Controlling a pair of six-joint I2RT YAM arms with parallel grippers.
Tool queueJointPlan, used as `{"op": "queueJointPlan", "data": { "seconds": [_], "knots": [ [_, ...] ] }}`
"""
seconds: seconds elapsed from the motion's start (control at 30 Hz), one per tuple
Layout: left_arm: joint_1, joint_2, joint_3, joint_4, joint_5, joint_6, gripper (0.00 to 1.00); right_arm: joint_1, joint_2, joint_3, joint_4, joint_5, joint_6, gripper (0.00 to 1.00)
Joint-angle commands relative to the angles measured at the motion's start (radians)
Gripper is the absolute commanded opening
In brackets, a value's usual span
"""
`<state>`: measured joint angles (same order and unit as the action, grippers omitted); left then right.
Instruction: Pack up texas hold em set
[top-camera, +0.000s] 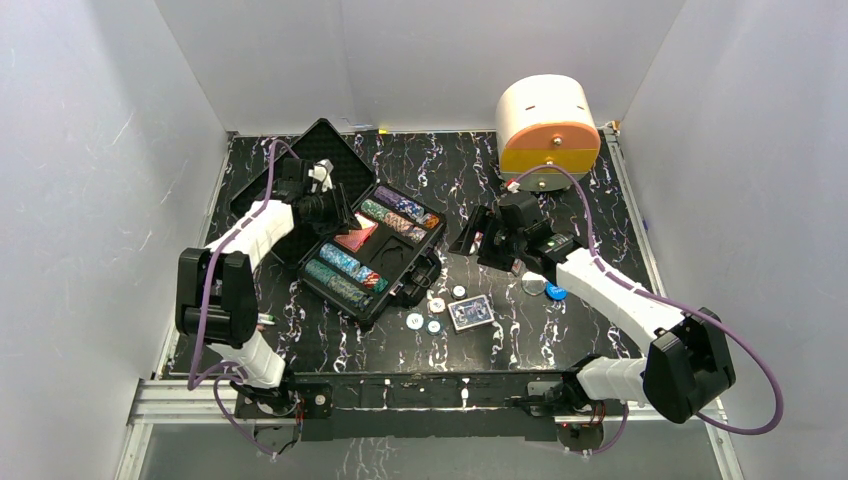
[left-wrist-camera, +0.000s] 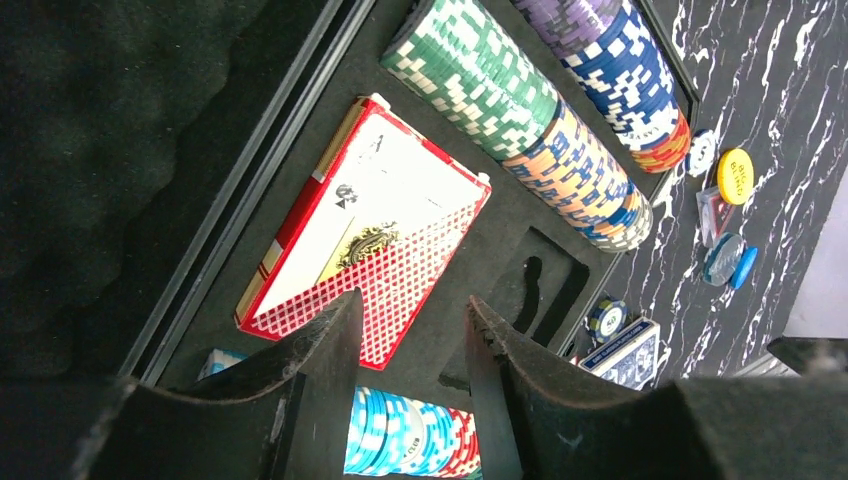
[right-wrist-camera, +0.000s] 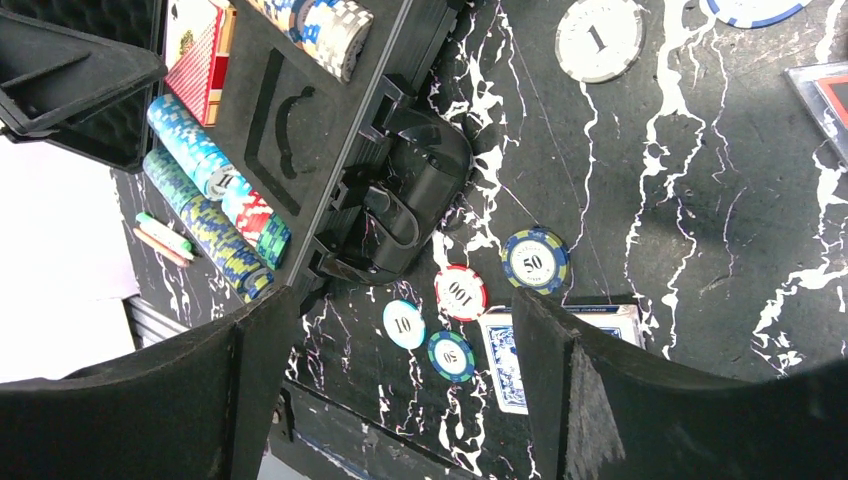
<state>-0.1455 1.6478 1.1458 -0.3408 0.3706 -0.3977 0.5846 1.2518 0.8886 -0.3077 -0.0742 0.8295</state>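
Since both arm bases sit at the near edge, starting there. The surface (top-camera: 560, 340) is black with white marble veining, boxed in by plain white walls (top-camera: 90, 150) on the left, right and back.

Two pens (right-wrist-camera: 162, 235) lie near left, beside the left arm. Near centre there are four loose chips (top-camera: 433, 326) in a cluster. The blue deck (top-camera: 471, 312) lies flat just right of them. Further right, two small discs (top-camera: 545, 288) lie close by the right arm.

The case (top-camera: 400, 258) is left of centre, open and turned diagonal, with its lid (top-camera: 320, 140) laid back toward the far left corner. Chip rows (top-camera: 345, 272) run along its two short sides. The red deck (top-camera: 355, 237) lies in the middle, square to the case walls.

The left pincer (top-camera: 340, 222) hangs over the case just beside the red deck, jaws parted, nothing between them. The right pincer (top-camera: 468, 240) hovers off the case's right corner, jaws wide, empty.

Far right, a white-and-orange drawer box (top-camera: 548, 125) sits near the back wall.

View differences:
- **Left wrist only:** egg-crate foam in the lid and a yellow disc (left-wrist-camera: 735, 175) out on the surface.
- **Right wrist only:** the loose chips' numbers are readable (10, 100, 50). The case handle (right-wrist-camera: 410, 190) faces them, and there is a white disc (right-wrist-camera: 598, 38) marked 1.
- **Top view only:** the drawer box, the walls and both arms together.
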Motion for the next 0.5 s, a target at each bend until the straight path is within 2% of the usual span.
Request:
{"op": "queueJointPlan", "data": {
  "seconds": [0.0,0.17,0.3,0.47],
  "knots": [
    [-0.019,-0.038,0.006,-0.012,0.065,0.008,0.38,0.001,-0.008,0.058,-0.024,0.019,-0.043,0.84],
    [-0.056,-0.053,-0.064,-0.013,0.033,-0.003,0.34,0.002,0.009,0.064,-0.048,0.026,-0.06,0.78],
    [-0.081,-0.012,-0.084,-0.034,-0.086,-0.032,0.33,0.006,0.035,0.075,-0.096,0.057,-0.086,0.74],
    [-0.088,0.013,-0.105,-0.01,-0.167,-0.064,0.31,0.043,0.067,0.112,-0.204,0.167,-0.116,0.75]
  ]
}}
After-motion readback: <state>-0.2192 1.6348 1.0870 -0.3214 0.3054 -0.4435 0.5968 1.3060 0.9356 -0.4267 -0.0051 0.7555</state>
